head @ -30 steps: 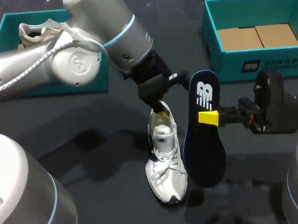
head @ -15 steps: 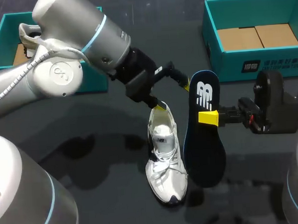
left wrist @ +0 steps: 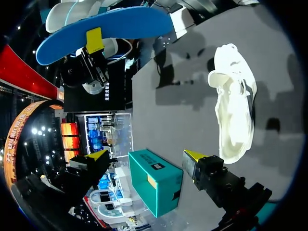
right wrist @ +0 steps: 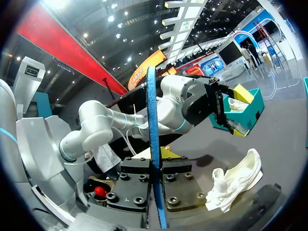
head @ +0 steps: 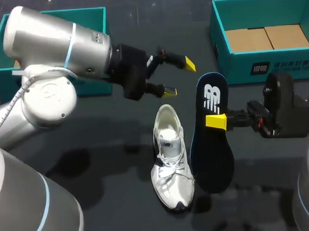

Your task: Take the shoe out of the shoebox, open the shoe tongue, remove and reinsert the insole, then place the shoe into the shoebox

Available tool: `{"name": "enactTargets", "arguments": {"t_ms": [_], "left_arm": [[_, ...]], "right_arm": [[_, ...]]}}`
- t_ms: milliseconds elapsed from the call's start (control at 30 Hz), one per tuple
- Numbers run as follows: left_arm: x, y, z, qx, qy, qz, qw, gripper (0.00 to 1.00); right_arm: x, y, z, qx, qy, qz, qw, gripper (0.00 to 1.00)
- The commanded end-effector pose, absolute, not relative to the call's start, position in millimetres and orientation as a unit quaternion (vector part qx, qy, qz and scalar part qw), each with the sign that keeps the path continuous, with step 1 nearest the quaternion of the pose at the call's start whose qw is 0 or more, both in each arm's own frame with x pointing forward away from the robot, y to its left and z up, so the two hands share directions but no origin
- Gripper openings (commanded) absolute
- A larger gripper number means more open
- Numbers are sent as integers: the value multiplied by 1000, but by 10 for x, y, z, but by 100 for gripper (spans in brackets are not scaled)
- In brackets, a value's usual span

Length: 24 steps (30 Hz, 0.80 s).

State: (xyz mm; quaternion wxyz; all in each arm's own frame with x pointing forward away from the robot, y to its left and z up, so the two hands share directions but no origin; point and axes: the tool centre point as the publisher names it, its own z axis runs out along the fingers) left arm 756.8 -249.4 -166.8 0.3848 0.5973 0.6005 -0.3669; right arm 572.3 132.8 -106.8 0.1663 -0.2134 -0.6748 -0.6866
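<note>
Currently: insole (head: pixel 212 143) out, held aloft, grasped by right hand (head: pixel 217 121), at 3 o'clock of shoe (head: pixel 171 161) lying on surface (head: pixel 104 149). Left hand (head: pixel 178 77) released, at 12 o'clock. Next, likely: reinsertion, needing insole's toe aimed into shoe's opening.

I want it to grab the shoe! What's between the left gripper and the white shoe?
Nothing: just bare table between the open left gripper and the shoe, as the head view shows.

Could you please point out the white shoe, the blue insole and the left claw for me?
white shoe (head: pixel 171 165): head view, on its laces.
blue insole (head: pixel 212 156): head view, on its wide front half.
left claw (head: pixel 179 78): head view, midway between its yellow tips.
</note>
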Motion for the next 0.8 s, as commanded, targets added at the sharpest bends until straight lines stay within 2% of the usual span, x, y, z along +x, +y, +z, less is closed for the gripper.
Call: {"name": "enactTargets", "arguments": {"t_ms": [33, 267, 333, 800], "left_arm": [[7556, -2374, -1621, 567, 581, -395, 430, 100], [7670, -2279, -1423, 538, 580, -406, 458, 100], [7670, -2279, -1423, 538, 580, -406, 458, 100], [7670, -2279, -1423, 538, 580, -406, 458, 100]], "right_arm": [[5840, 1158, -1026, -223, -672, -682, 183, 0], [6326, 749, -1007, -230, -646, -694, 217, 0], [6487, 640, -1028, -212, -608, -724, 248, 0], [6487, 640, -1028, -212, -608, -724, 248, 0]]}}
